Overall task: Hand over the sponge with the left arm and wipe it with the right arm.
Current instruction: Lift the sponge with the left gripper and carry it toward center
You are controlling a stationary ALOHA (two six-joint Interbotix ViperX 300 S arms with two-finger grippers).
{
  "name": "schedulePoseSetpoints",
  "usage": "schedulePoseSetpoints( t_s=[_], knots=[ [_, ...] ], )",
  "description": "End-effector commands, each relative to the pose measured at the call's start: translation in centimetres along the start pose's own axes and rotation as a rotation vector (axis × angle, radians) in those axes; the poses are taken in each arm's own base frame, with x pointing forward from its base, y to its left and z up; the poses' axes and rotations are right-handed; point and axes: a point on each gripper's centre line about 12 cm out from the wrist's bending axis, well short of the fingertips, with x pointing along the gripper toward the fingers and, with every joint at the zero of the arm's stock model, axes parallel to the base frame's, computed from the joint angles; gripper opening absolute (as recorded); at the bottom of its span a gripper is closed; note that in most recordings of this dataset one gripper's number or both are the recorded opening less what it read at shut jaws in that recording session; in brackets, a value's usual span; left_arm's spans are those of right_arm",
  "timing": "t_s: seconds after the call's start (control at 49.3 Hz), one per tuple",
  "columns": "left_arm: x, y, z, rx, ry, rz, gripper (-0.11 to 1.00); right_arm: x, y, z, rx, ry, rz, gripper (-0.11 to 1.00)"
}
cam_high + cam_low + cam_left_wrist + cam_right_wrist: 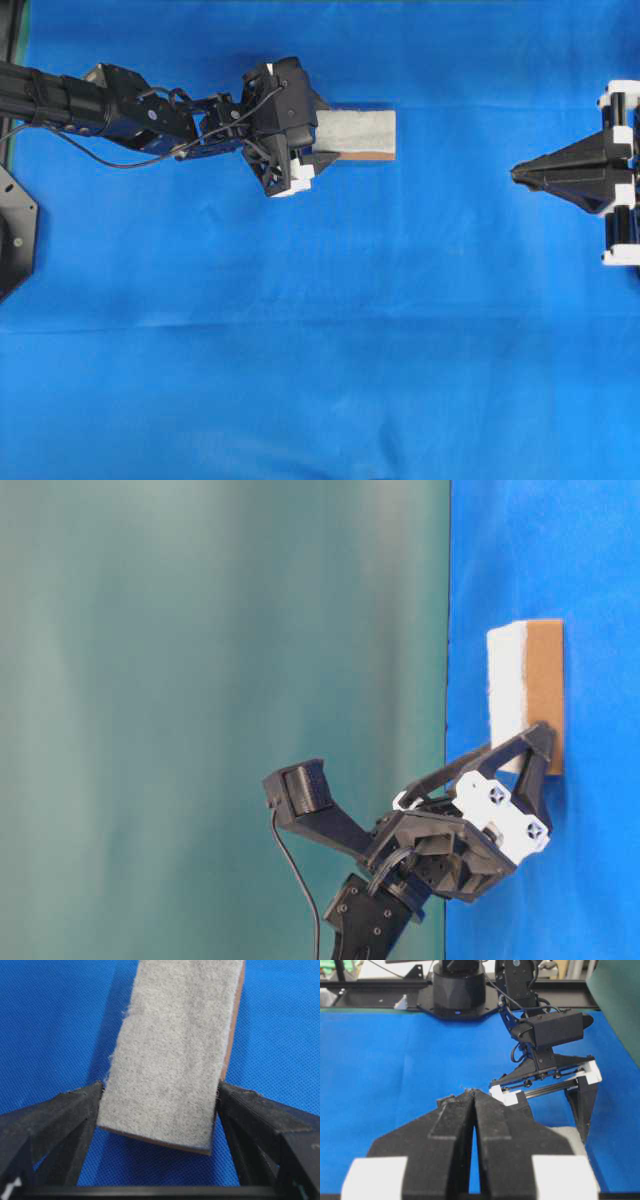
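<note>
Straddling the grey-topped, orange-backed rectangular sponge (357, 133) at twelve o'clock on the blue-clothed worktop (320, 350), the left hand (160, 1091) stands spread; pinching comes next. At three o'clock, the right hand (522, 172) waits pressed together.

Sponge (358, 133) on cloth (320, 350), between left gripper (322, 138) fingers, right gripper (516, 172) well apart.

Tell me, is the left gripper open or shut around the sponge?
Open: the left gripper has a finger on each side of the sponge, not yet squeezing.
</note>
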Motion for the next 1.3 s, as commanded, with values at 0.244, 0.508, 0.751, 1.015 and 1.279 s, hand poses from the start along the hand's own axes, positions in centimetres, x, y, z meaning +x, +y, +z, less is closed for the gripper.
schedulePoseSetpoints(
  t_s=[0.244, 0.508, 0.751, 1.015, 1.279],
  knots=[
    [-0.2, 0.5, 1.4, -0.037, -0.013, 0.007, 0.75, 0.2, 0.0, 0.4, 0.003, -0.009, -0.002, 0.01],
    [-1.4, 0.0, 2.9, -0.067, -0.013, -0.011, 0.40, 0.4, -0.1, 0.1, 0.003, 0.003, -0.006, 0.01],
    [-4.6, -3.5, 6.4, -0.081, -0.019, -0.098, 0.40, 0.8, -0.9, -0.5, 0.014, 0.032, -0.039, 0.01],
    [-8.2, -8.2, 9.0, -0.159, -0.033, -0.217, 0.40, 1.3, -1.4, -1.3, 0.019, 0.067, -0.062, 0.01],
    [-9.8, -10.8, 9.4, -0.187, -0.040, -0.282, 0.40, 1.7, -1.5, -1.6, 0.032, 0.088, -0.066, 0.02]
  ],
)
